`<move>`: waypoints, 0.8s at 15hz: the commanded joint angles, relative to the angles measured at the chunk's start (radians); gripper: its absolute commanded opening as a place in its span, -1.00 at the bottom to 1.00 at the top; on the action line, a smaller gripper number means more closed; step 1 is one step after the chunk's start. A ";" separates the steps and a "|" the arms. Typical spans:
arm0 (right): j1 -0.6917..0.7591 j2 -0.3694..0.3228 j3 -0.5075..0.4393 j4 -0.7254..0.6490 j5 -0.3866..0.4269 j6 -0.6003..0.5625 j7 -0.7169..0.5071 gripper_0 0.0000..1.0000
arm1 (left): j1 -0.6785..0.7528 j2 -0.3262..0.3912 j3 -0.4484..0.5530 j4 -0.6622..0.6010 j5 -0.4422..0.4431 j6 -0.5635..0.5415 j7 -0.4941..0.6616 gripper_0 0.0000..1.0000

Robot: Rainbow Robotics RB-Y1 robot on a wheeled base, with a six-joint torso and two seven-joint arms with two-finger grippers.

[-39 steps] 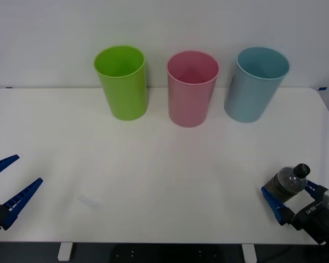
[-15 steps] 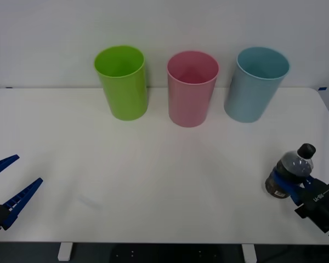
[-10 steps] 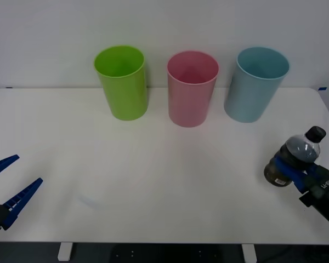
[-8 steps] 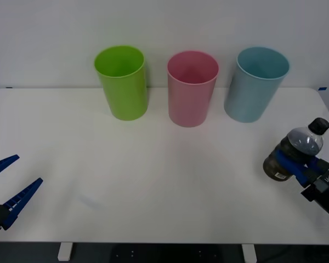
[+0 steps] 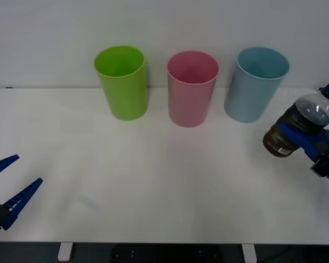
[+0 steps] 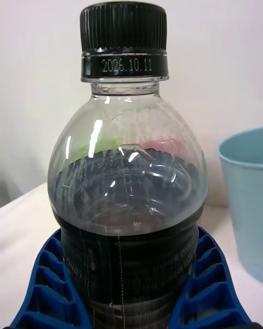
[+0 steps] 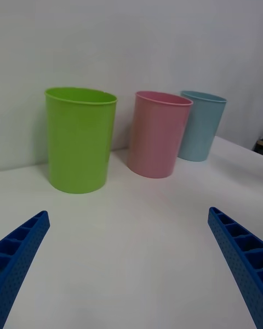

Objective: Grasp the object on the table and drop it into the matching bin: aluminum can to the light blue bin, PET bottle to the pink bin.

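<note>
The PET bottle (image 5: 297, 128), clear with dark brown liquid and a black cap, hangs tilted above the white table (image 5: 164, 181) at its right edge. My right gripper (image 5: 306, 138) is shut on its body; the right wrist view shows the bottle (image 6: 127, 197) between the blue fingers (image 6: 211, 285). At the back middle stands the pink bin (image 5: 192, 87), with the light blue bin (image 5: 256, 83) to its right, close to the bottle. My left gripper (image 5: 4, 189) rests open at the front left, high over the table. The left wrist view also has the pink bin (image 7: 159, 134) and the light blue bin (image 7: 200, 125).
A lime green bin (image 5: 122, 82) stands left of the pink one, also visible as the green bin (image 7: 79, 138) in the left wrist view. A plain wall runs behind the bins. The table's right edge lies just under the held bottle.
My right gripper has lifted the bottle off the table and carried it up and toward the back right, near the light blue bin. The left arm has not moved.
</note>
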 commanded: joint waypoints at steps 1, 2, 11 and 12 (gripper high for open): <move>-0.056 -0.034 0.000 -0.006 -0.008 -0.007 -0.012 -1.00 | 0.000 0.000 0.000 0.000 0.000 0.000 0.000 1.00; -0.084 -0.043 0.000 -0.006 -0.007 -0.011 -0.017 -1.00 | 0.000 0.000 0.000 0.000 0.000 0.000 0.000 1.00; -0.358 -0.100 0.066 0.129 0.085 -0.020 -0.058 -1.00 | 0.000 0.000 0.000 0.000 0.000 0.000 0.000 1.00; -0.404 -0.098 0.077 0.166 0.108 -0.021 -0.061 -1.00 | 0.000 0.000 0.000 0.000 0.000 0.000 0.000 1.00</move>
